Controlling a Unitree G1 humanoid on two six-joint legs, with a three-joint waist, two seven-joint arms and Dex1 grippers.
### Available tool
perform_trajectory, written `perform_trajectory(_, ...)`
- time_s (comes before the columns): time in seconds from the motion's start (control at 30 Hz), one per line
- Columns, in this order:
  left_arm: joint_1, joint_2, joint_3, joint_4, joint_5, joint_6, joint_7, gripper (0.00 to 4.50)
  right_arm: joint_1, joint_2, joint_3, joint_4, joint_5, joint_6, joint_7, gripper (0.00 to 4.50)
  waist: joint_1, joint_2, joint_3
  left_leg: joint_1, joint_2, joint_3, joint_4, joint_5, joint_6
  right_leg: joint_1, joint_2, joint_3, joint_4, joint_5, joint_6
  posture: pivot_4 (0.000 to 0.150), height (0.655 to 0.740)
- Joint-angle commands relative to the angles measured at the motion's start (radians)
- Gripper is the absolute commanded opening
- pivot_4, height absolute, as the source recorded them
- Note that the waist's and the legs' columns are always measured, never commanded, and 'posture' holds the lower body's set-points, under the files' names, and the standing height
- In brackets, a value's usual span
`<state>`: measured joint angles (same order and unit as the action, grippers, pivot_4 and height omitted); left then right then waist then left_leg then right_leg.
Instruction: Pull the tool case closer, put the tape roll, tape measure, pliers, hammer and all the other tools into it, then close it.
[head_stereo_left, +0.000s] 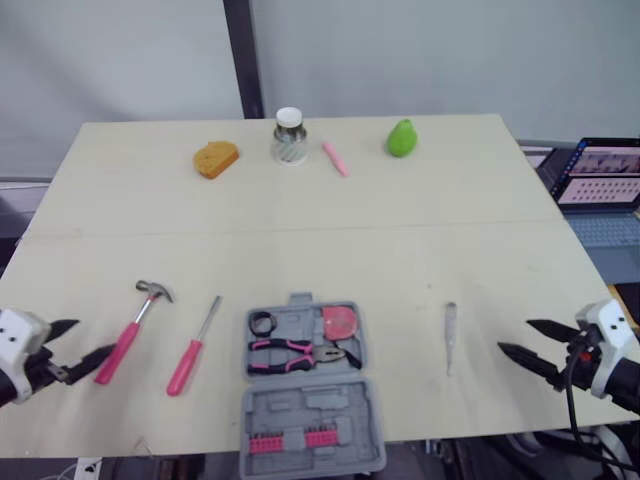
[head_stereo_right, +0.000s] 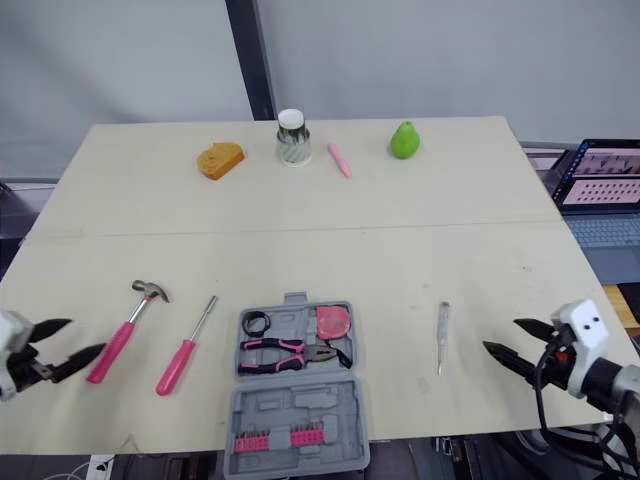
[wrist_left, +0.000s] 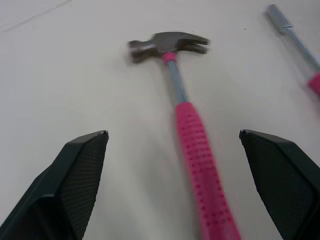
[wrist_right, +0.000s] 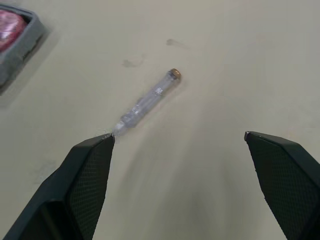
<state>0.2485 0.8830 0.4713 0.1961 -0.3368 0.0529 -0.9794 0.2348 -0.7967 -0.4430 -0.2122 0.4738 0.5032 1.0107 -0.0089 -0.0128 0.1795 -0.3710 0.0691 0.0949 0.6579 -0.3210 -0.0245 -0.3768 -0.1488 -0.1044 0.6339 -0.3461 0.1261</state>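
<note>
The grey tool case (head_stereo_left: 301, 318) lies open at the table's front middle, its lid (head_stereo_left: 312, 407) toward me holding pink bits. Inside are a black tape roll (head_stereo_left: 262, 323), a pink tape measure (head_stereo_left: 340, 322) and pink-handled pliers (head_stereo_left: 296, 352). A pink-handled hammer (head_stereo_left: 136, 328) and a pink screwdriver (head_stereo_left: 192, 350) lie left of the case. A clear tester pen (head_stereo_left: 450, 336) lies to its right. My left gripper (head_stereo_left: 95, 337) is open at the hammer's handle end (wrist_left: 200, 165), not touching it. My right gripper (head_stereo_left: 513, 334) is open, right of the tester pen (wrist_right: 148, 101).
Along the far side stand an orange sponge (head_stereo_left: 215, 158), a lidded jar (head_stereo_left: 289, 137), a pink marker (head_stereo_left: 335, 158) and a green pear (head_stereo_left: 401, 138). A laptop (head_stereo_left: 600, 180) sits off the table's right edge.
</note>
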Motion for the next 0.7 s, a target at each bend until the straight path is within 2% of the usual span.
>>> perform_trajectory(0.03, 0.022, -0.001, -0.097, -0.187, -0.011, 0.067, -0.046, 4.26, -0.025, -0.027, 0.085, -0.154, 0.036, 0.069, -0.008, 2.64, 0.002, 0.0, 0.0, 0.0, 0.0, 0.0, 0.0, 0.0, 0.0, 0.0, 0.0, 0.0, 0.0, 0.0, 0.0, 0.15, 0.74)
perform_trajectory(0.1, 0.008, -0.002, -0.204, -0.29, 0.011, 0.109, -0.061, 3.69, -0.068, -0.044, 0.2, -0.217, 0.009, 0.093, -0.009, 1.65, 0.003, 0.0, 0.0, 0.0, 0.0, 0.0, 0.0, 0.0, 0.0, 0.0, 0.0, 0.0, 0.0, 0.0, 0.0, 0.15, 0.74)
perform_trajectory(0.2, -0.031, -0.002, -0.306, -0.369, 0.029, 0.16, -0.068, 2.18, -0.135, -0.057, 0.331, -0.247, -0.035, 0.107, -0.016, 0.08, 0.005, 0.0, 0.0, 0.0, 0.0, 0.0, 0.0, 0.0, 0.0, 0.0, 0.0, 0.0, 0.0, 0.0, 0.0, 0.15, 0.74)
perform_trajectory(0.33, -0.073, 0.015, -0.391, -0.413, 0.054, 0.212, -0.077, 0.31, -0.212, -0.045, 0.435, -0.244, -0.051, 0.131, -0.024, 0.0, 0.007, 0.0, 0.0, -0.001, 0.0, 0.0, 0.001, 0.001, -0.003, 0.0, 0.001, 0.0, 0.0, 0.0, 0.0, 0.15, 0.74)
perform_trajectory(0.37, -0.081, 0.018, -0.417, -0.409, 0.079, 0.211, -0.073, 0.12, -0.225, -0.046, 0.47, -0.24, -0.075, 0.122, -0.026, 0.0, 0.007, 0.0, 0.0, -0.001, 0.0, 0.0, 0.001, 0.001, -0.003, 0.0, 0.001, 0.0, 0.0, 0.0, 0.0, 0.15, 0.74)
perform_trajectory(0.7, -0.103, -0.04, -0.574, -0.461, 0.118, 0.295, -0.05, 0.12, -0.289, -0.018, 0.689, -0.179, -0.23, 0.07, -0.039, 0.0, 0.007, 0.0, 0.0, -0.003, 0.0, 0.001, 0.003, 0.001, -0.002, -0.001, 0.001, 0.0, -0.004, 0.0, 0.001, 0.15, 0.74)
